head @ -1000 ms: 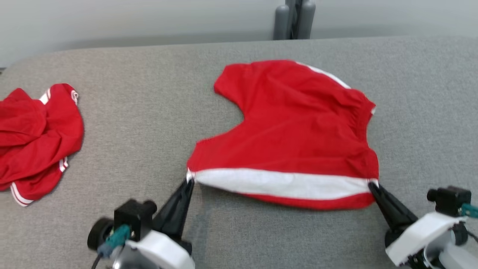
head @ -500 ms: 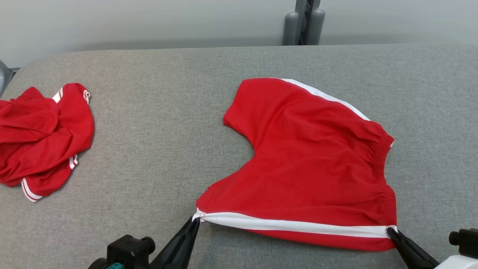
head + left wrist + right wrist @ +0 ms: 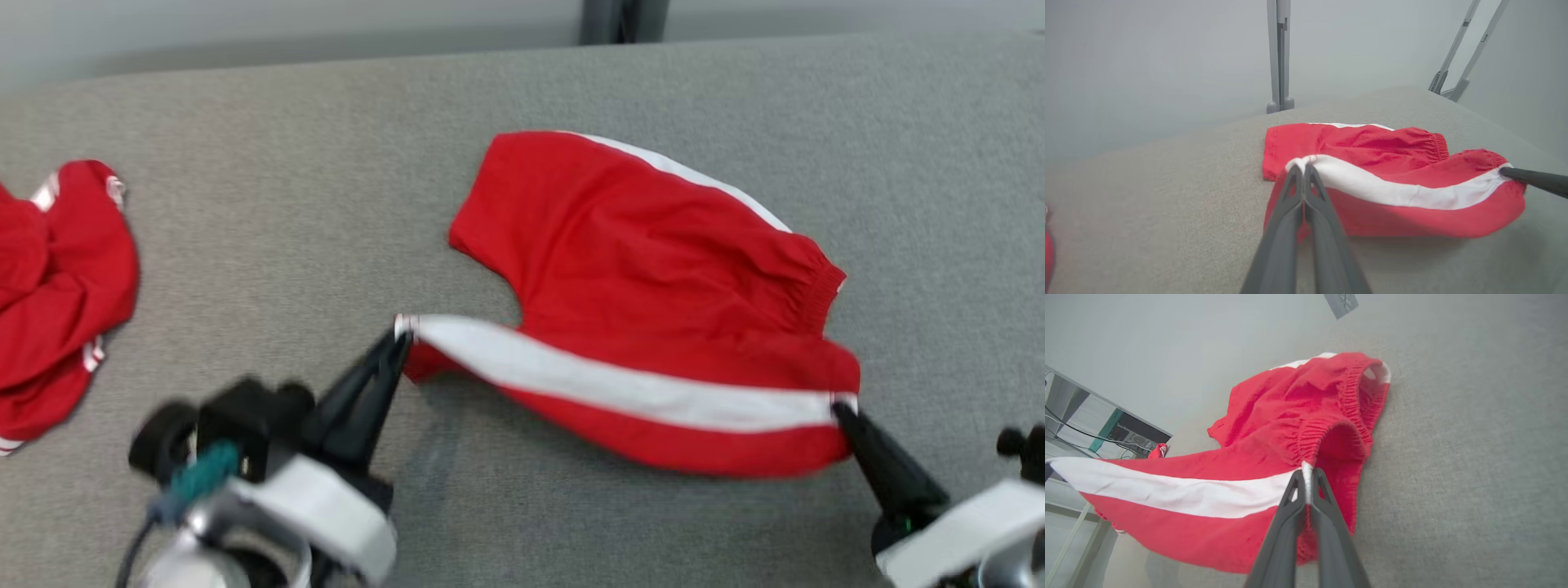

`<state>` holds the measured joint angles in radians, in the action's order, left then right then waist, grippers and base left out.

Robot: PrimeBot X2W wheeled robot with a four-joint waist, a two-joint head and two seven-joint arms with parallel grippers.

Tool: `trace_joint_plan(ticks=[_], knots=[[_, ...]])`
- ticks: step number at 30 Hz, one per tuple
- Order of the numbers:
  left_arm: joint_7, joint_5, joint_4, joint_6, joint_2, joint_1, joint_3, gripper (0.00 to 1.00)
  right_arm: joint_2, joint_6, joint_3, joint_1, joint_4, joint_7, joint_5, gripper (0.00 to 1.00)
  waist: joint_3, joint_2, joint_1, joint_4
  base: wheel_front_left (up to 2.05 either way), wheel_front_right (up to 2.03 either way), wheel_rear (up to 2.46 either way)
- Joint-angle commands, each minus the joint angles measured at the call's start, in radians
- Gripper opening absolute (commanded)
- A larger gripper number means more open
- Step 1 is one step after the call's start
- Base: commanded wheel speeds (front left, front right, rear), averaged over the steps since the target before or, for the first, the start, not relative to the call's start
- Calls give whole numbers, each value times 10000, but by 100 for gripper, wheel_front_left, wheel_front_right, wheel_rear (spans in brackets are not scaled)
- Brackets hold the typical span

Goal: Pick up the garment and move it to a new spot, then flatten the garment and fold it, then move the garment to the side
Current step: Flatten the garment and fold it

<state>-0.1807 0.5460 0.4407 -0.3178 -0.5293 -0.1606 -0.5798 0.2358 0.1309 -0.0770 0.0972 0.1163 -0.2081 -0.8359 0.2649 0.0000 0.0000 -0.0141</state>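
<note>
On the grey cloth-covered desk [image 3: 269,245], right of centre, a pair of red shorts [image 3: 653,261] lies partly spread. The far half rests flat on the surface and the near edge is lifted clear of it. The left fingers [image 3: 390,353] are pressed together on the leg-hem end of the broad white stripe [image 3: 620,380] that runs along the near side seam. The right fingers [image 3: 849,418] are pinched shut on the other end of that stripe, at the gathered waistband [image 3: 820,282].

Between the two grips the stripe sags in a shallow curve. Its left end sits farther from the robot than its right end. Red cloth hangs below the band and throws a shadow on the desk. In the left wrist view the far leg lies flat behind the raised one. In the right wrist view the elastic waist gapes open just beyond the closed tips.

A thinner white stripe [image 3: 694,175] edges the far side of the shorts. Well apart, at the left end of the desk, a second red garment [image 3: 57,278] with white trim lies crumpled. A grey post [image 3: 620,16] stands beyond the far edge.
</note>
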Motion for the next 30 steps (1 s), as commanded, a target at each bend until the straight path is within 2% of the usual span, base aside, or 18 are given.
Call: trace_joint_plan(ticks=[1, 7, 9, 16, 22, 28, 29, 30], knots=[[-101, -14, -348, 295, -3, -815, 155, 0, -188, -2, 160, -536, -40, -118, 24, 0, 456, 0, 0, -372, 0, 0, 0], [-401, 277, -2236, 1441, 461, -3531, 274, 0, -1009, -2, 400, -2468, -911, 228, 360, 0, 1166, 0, 0, -995, 0, 0, 0], [-412, 318, -2629, 1597, 582, -3977, 296, 0, -1021, -2, 338, -2800, -1065, 355, 531, 0, 1280, 0, 0, -1089, 0, 0, 0], [-260, 317, -5825, 2585, 1509, -6606, 155, 0, -1248, -2, -126, -4678, -2482, 1391, 842, 0, 2037, 0, 0, -1687, 0, 0, 0], [129, 323, -8386, 3086, 2041, -8005, 131, 0, -1313, -2, -896, -5754, -3459, 2157, 740, 0, 2474, 0, 0, -2031, 0, 0, 0], [688, 450, -10367, 3392, 2424, -8665, 180, 0, -1175, -2, -1579, -6223, -4204, 2699, 403, 0, 2616, 0, 0, -2155, 0, 0, 0], [755, 458, -10646, 3446, 2477, -8675, 170, 3, -1139, -2, -1721, -6249, -4284, 2757, 357, 28, 2615, 0, 0, -2153, 0, 0, 0], [840, 494, -10865, 3483, 2545, -8687, 160, 36, -1092, -2, -1822, -6257, -4341, 2860, 295, 68, 2612, 0, 0, -2147, 0, 0, 0]])
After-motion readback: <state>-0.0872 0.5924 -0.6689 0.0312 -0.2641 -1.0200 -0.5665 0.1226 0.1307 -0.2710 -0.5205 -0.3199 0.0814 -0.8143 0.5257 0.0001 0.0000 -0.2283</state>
